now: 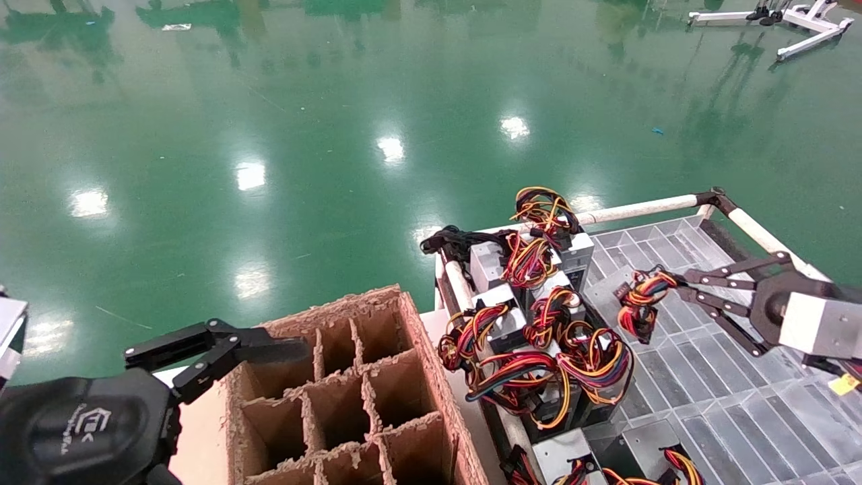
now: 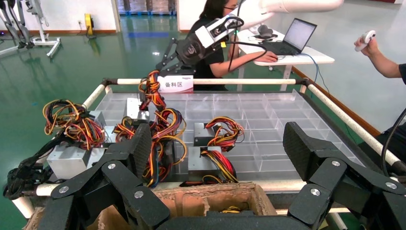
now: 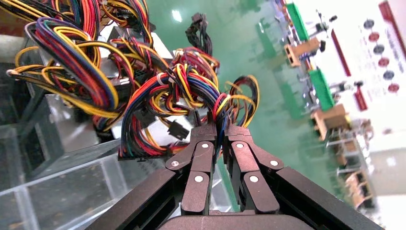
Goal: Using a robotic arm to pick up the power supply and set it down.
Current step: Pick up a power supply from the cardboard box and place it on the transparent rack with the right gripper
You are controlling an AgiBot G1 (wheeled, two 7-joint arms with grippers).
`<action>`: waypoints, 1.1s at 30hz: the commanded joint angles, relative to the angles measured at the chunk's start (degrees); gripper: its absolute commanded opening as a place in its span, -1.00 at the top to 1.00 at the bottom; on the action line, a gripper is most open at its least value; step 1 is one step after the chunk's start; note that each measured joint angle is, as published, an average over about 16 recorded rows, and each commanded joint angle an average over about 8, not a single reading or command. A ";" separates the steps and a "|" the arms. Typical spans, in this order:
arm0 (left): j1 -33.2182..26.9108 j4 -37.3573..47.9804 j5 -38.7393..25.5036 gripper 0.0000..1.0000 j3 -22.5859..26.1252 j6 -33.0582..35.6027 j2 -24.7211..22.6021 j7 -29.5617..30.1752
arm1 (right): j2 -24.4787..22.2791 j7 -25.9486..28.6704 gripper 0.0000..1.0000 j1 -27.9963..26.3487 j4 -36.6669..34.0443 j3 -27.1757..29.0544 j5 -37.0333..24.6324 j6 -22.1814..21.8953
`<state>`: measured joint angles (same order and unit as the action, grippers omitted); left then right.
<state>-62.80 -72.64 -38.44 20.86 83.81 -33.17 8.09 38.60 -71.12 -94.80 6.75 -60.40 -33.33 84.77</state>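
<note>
Right gripper (image 1: 656,291): at 3 o'clock in the head view, reaching toward 9 o'clock over the clear tray; jaws narrow, pinched on a loop of coloured wires; same pinch seen in the right wrist view (image 3: 219,128), wires squeezed between the two black tips.

Robotic arm (image 1: 818,325): grey square wrist block behind the black linkage, entering from the 3 o'clock edge; white arm also seen from the left wrist view (image 2: 282,5).

Power supply (image 2: 135,108): grey metal box seen in the left wrist view directly under the right gripper, its wire bundle (image 1: 643,296) rising to the jaws; whether resting on the tray or just lifted cannot be told; box itself partly visible in the head view.

Other power supplies (image 1: 532,316): cluster of grey boxes with tangled red, orange, yellow and black wires, at 5 o'clock from centre of the head view, along the tray's left side; more at the 6 o'clock edge.

Clear tray (image 1: 714,377): transparent gridded compartments inside a white-tubed frame (image 1: 640,209).

Cardboard divider box (image 1: 350,397): brown, open cells, at 6 o'clock, just beside the tray frame.

Left gripper (image 1: 229,357): at 8 o'clock, above the cardboard box corner; jaws wide apart, holding nothing; wide spread confirmed in the left wrist view (image 2: 215,153).

Floor (image 1: 337,135): glossy green, filling the upper half.
</note>
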 commanded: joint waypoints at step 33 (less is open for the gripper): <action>-0.01 0.00 0.01 -1.00 0.02 -0.01 0.01 -0.01 | 8.41 -15.59 1.00 -14.72 7.89 -7.34 -14.85 -6.66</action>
<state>-62.81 -72.64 -38.43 20.88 83.80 -33.16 8.08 47.00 -86.58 -109.40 14.51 -67.91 -48.44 77.87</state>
